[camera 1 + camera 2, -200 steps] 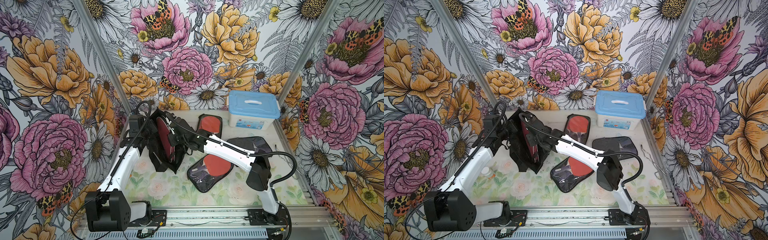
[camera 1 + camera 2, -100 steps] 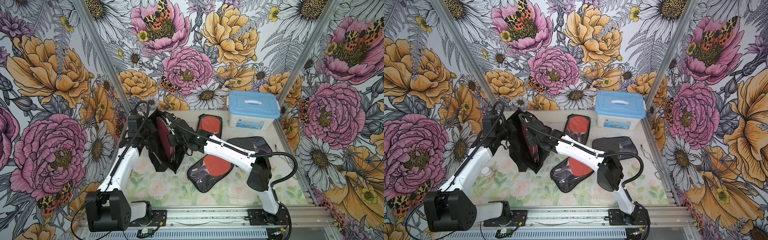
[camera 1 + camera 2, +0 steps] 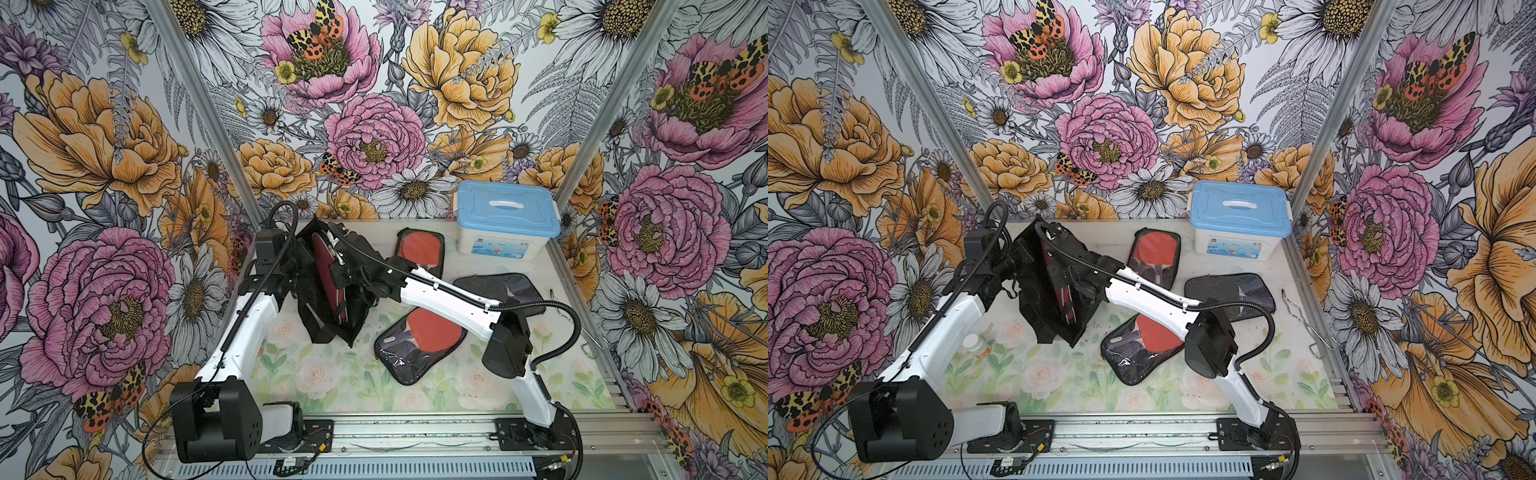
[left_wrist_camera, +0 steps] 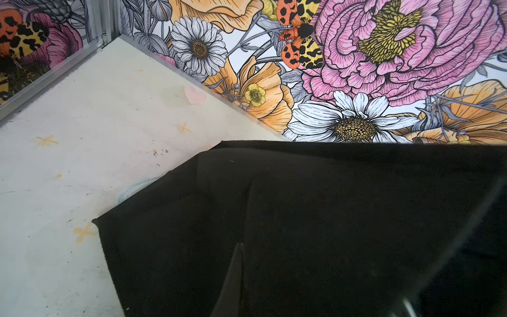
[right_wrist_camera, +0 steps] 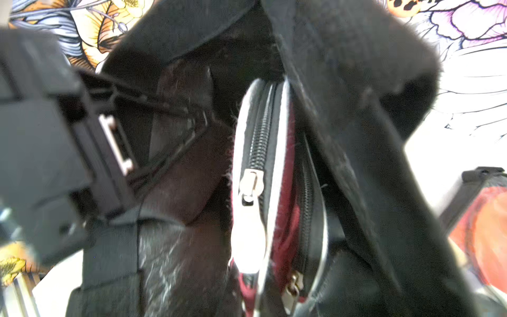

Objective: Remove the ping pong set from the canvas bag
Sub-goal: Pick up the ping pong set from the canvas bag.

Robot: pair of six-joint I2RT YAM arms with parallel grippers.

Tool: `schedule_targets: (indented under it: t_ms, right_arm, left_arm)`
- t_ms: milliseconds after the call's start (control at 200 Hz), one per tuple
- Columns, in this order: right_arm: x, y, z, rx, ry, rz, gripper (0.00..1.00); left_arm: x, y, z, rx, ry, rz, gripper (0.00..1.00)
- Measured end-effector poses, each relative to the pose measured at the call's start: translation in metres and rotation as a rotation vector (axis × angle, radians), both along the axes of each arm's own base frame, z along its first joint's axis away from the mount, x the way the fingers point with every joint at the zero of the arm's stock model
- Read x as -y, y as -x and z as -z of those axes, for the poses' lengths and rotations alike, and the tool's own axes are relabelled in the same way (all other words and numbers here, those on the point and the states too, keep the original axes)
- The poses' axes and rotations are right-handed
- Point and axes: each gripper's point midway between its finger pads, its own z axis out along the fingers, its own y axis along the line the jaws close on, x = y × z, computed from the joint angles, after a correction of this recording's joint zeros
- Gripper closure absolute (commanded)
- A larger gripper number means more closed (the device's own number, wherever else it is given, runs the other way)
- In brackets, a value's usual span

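Note:
The black canvas bag [image 3: 328, 328] [image 3: 1050, 324] stands open at the table's left. The maroon cover [image 3: 322, 259] [image 5: 285, 219] sits upright inside it, zipped edge up. My left gripper [image 3: 297, 259] [image 3: 1021, 259] is shut on the bag's left wall, whose black fabric [image 4: 301, 219] fills the left wrist view. My right gripper [image 3: 338, 266] [image 3: 1067, 274] reaches into the bag's mouth right at the maroon cover; its fingers are hidden. Two clear-fronted cases with red paddles [image 3: 419, 249] [image 3: 419, 345] and a dark pouch [image 3: 498, 291] lie on the table.
A white box with a light-blue lid [image 3: 505, 220] stands at the back right. A small pill bottle [image 3: 973, 345] stands beside the left arm. A bent metal wire [image 3: 1304, 320] lies along the right edge. Floral walls close in three sides.
Almost nothing: the right gripper has shifted very slightly to the left. The right arm stays at the bag's mouth.

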Motion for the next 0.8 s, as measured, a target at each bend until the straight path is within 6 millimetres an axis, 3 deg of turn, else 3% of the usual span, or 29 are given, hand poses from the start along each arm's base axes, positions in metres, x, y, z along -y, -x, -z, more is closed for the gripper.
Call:
schedule_targets:
  t_ms: [130,220,475,796]
  right_arm:
    - [-0.004,-0.013,0.002,-0.005,-0.029,0.020,0.54]
    - [-0.003,-0.014,0.003,-0.016,-0.034,0.022,0.45]
    - [0.001,-0.009,-0.001,-0.046,-0.062,0.029,0.35]
    - [0.007,-0.007,0.018,-0.120,-0.076,0.091,0.24]
  left_arm:
    - [0.001,-0.001,0.000,0.003,0.004,0.005,1.00]
    - [0.001,-0.001,0.000,0.005,0.007,0.004,1.00]
    - [0.001,-0.002,0.000,0.010,0.018,0.010,1.00]
    - [0.002,-0.002,-0.001,0.012,0.020,0.013,1.00]
